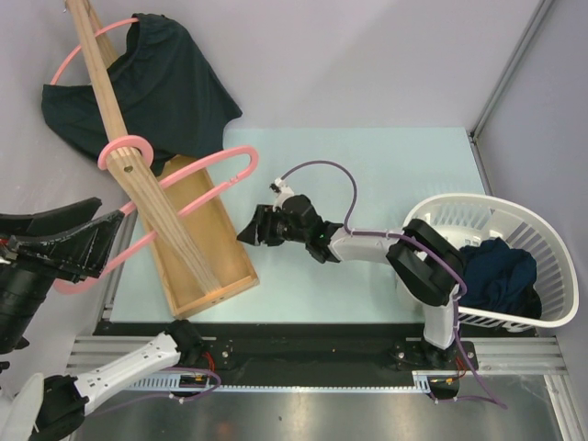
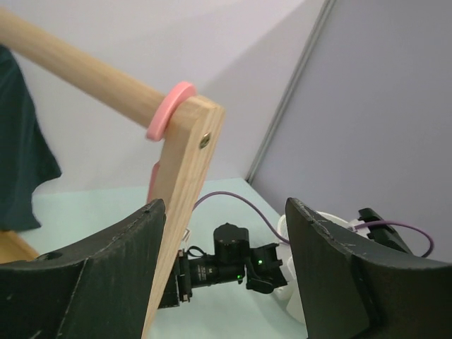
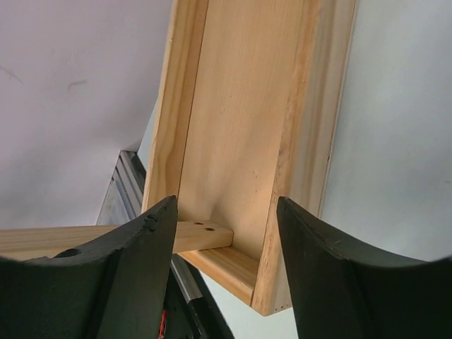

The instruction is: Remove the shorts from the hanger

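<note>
Shorts, top view: dark green pair (image 1: pixel 165 87) hung on pink hanger (image 1: pixel 138 140) at wooden rack (image 1: pixel 211 241); navy pair (image 1: pixel 501 276) lay in basket (image 1: pixel 514 207). Left wrist: left gripper (image 2: pixel 226 212) gaped wide, empty. Right wrist: right gripper (image 3: pixel 226 212) was parted, empty, facing rack.

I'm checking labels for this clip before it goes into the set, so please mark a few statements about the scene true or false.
1. The navy shorts lie in the white basket. True.
2. The dark green shorts lie in the wooden tray. False: they hang on a pink hanger at the far end of the rack.
3. The right end effector grips a garment. False: its jaws are open and empty, facing the wooden tray.
4. The left end effector has its jaws apart, with nothing between them. True.
</note>
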### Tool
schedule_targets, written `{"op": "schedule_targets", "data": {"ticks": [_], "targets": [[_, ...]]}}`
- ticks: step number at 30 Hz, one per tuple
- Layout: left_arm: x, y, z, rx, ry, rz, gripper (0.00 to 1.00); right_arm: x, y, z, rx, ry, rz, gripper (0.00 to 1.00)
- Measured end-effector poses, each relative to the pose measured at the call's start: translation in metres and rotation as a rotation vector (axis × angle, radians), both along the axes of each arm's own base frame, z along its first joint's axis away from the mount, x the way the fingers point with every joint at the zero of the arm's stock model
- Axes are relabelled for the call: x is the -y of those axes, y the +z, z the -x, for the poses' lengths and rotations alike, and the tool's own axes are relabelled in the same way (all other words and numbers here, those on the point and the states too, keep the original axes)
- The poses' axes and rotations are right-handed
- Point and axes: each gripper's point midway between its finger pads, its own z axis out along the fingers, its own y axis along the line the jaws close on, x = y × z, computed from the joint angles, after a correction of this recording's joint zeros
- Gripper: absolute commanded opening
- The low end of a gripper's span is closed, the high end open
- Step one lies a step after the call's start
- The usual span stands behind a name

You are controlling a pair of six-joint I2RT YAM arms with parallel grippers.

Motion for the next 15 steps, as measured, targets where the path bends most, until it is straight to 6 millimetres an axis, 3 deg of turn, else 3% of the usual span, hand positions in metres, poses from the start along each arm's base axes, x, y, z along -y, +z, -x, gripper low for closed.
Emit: {"op": "schedule_targets", "data": {"ticks": [9, 15], "targets": [[-0.024, -0.017, -0.015, -0.039, 0.162, -0.035, 0.69, -0.005, -0.007, 0.008, -0.021, 0.018, 0.003, 0.65], [-0.039, 0.006, -0.021, 0.035, 0.258, -0.02, 0.68, 0.0, -0.017, 0.01, -0.026, 0.025, 0.046, 0.66]]}}
